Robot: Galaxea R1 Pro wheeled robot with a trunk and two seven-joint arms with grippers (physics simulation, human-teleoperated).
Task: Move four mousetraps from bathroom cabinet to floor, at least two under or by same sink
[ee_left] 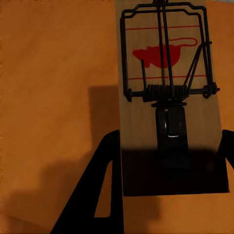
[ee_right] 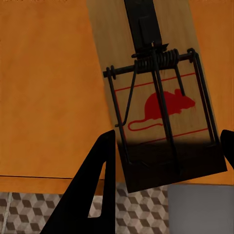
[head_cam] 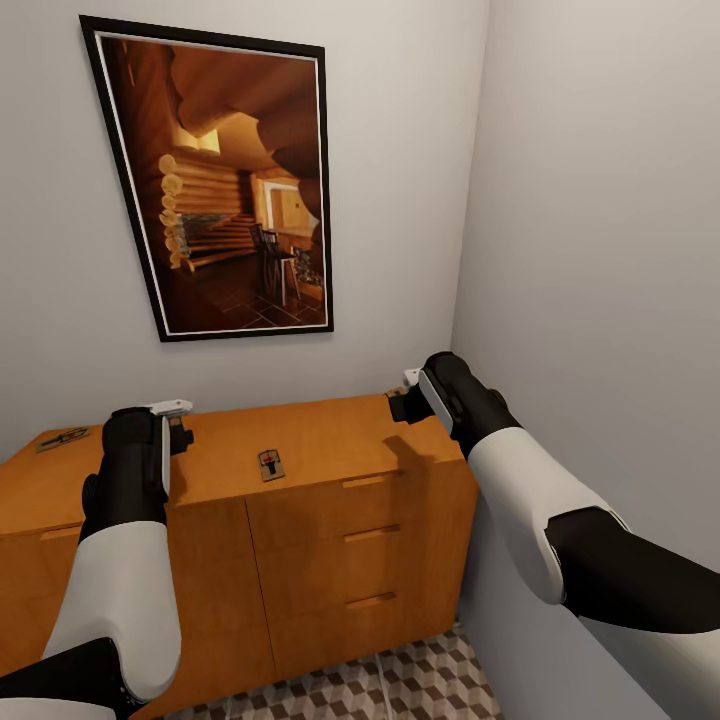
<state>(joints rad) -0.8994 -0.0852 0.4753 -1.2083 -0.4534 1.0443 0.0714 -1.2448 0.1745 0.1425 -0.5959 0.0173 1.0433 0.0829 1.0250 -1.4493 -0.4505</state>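
Both grippers' fingers straddle mousetraps: the left gripper clamps one mousetrap above the cabinet top; the right gripper clamps another mousetrap at the cabinet's front edge, over the cube-patterned bathroom floor; beyond, a third mousetrap lies mid-top; a fourth sits far left beneath a framed log-cabin picture.
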